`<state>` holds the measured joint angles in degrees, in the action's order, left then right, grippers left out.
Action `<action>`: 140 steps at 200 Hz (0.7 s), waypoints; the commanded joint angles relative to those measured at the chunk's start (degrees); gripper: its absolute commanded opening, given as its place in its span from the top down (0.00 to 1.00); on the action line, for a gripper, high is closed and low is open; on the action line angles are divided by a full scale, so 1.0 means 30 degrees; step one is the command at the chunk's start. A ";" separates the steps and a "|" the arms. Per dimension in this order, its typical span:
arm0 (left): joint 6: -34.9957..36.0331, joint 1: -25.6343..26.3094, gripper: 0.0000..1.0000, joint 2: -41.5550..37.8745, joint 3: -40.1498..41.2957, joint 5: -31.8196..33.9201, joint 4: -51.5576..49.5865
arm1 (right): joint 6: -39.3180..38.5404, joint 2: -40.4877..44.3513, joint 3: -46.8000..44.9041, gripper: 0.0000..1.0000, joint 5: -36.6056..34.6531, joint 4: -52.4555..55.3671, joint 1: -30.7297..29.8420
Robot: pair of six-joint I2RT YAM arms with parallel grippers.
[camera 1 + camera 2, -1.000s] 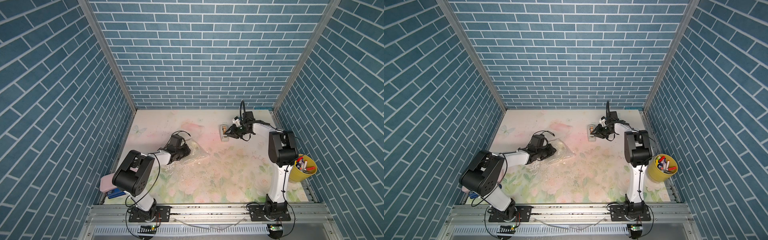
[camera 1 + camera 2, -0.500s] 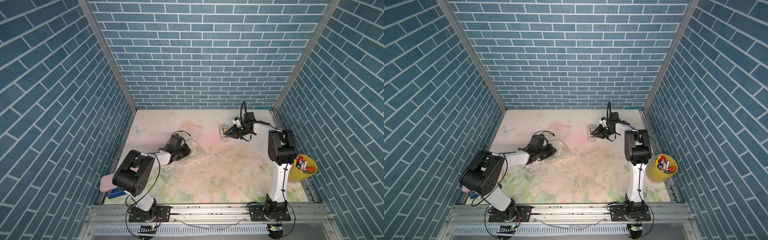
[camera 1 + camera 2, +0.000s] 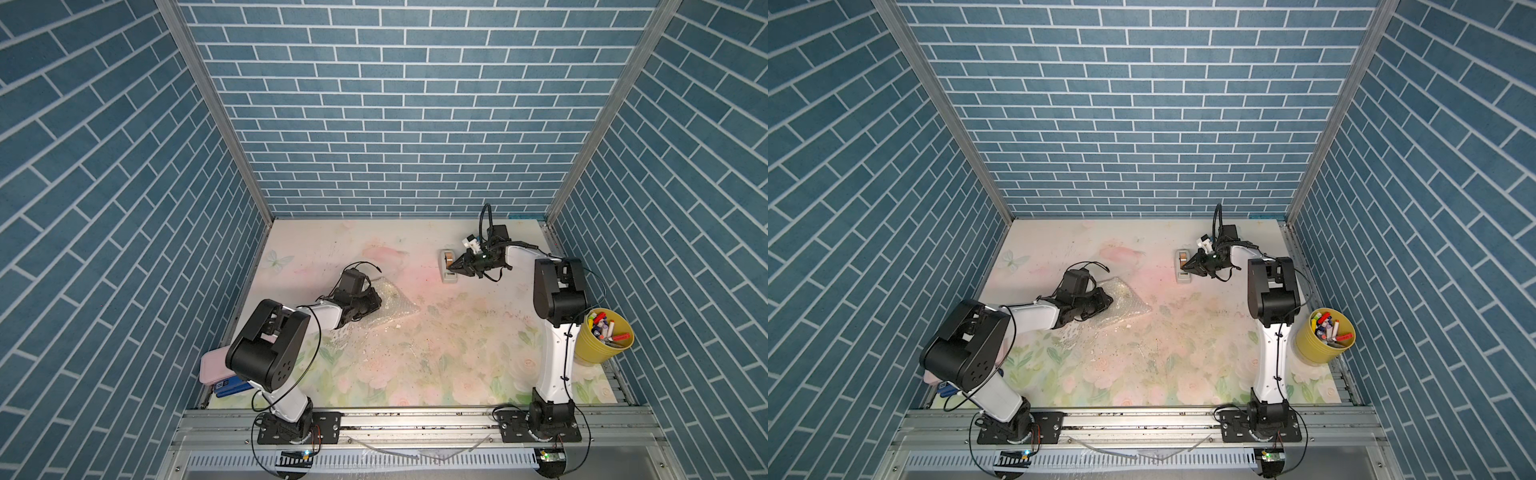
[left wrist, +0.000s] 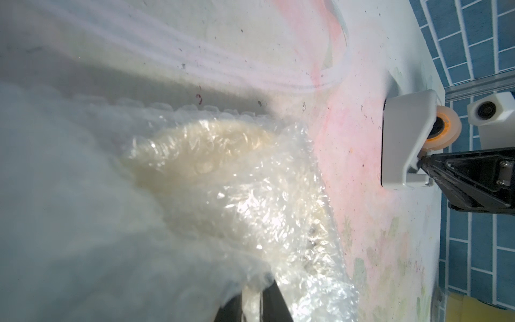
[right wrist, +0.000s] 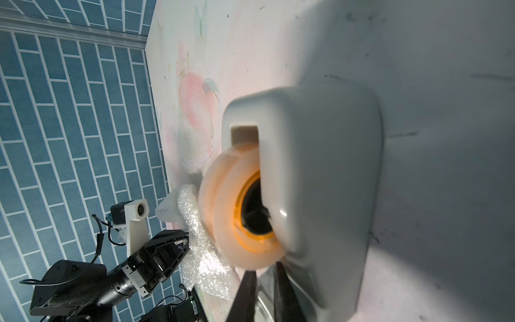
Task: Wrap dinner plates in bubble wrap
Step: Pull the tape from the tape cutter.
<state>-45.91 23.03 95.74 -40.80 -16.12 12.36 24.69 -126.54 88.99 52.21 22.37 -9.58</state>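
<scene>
- Reading the plate (image 4: 200, 156) as a cream shape under the bubble wrap (image 4: 278, 223), on the table (image 3: 415, 374) left of middle, right at the left claw (image 3: 375, 300). I only see it through the plastic in the left wrist view. Both top views show just the bundle.
- Handling, my call: the plate is stiff, breakable and likely slippery inside the film. The wrap is light and floppy, and will probably spring open if let go.
- I'd take hold of the loose wrap edges, not the plate rim, and keep the bundle flat on the table.
- Left claw: fingers pinched on a fold of the wrap.
- Right claw (image 5: 264, 276): at the cutter end of the tape dispenser (image 5: 320, 195), fingers nearly together. I can't tell whether they have the tape end.
- Tape roll (image 5: 231, 209) sits in the dispenser, well apart from the bundle.
- Yellow bucket (image 3: 590, 353) beside the right arm: full of markers (image 3: 607, 330), not part of this job.
- Pink case (image 3: 210, 365) at the table's left edge, partly behind the left arm. Its contents aren't visible.
</scene>
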 commanded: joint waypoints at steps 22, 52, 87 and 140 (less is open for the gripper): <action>-0.0019 0.0147 0.83 0.0898 0.0679 0.0305 -0.2069 | -0.0949 -0.0688 0.0876 0.83 0.0249 0.0791 0.0062; -0.0062 0.0142 0.83 0.1001 0.0679 0.0305 -0.2014 | -0.0942 -0.0856 0.1086 0.88 0.0348 0.0963 0.0060; -0.0070 0.0137 0.83 0.1060 0.0679 0.0247 -0.1952 | -0.1094 -0.1037 0.1164 0.82 0.0499 0.1166 0.0060; -0.0117 0.0147 0.84 0.1159 0.0739 0.0276 -0.1835 | -0.0728 -0.0421 0.0705 1.00 0.0538 0.0535 0.0071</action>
<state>-46.11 23.03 96.07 -40.80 -16.21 12.91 23.55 -128.29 90.91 53.45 23.99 -9.47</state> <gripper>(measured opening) 0.162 0.054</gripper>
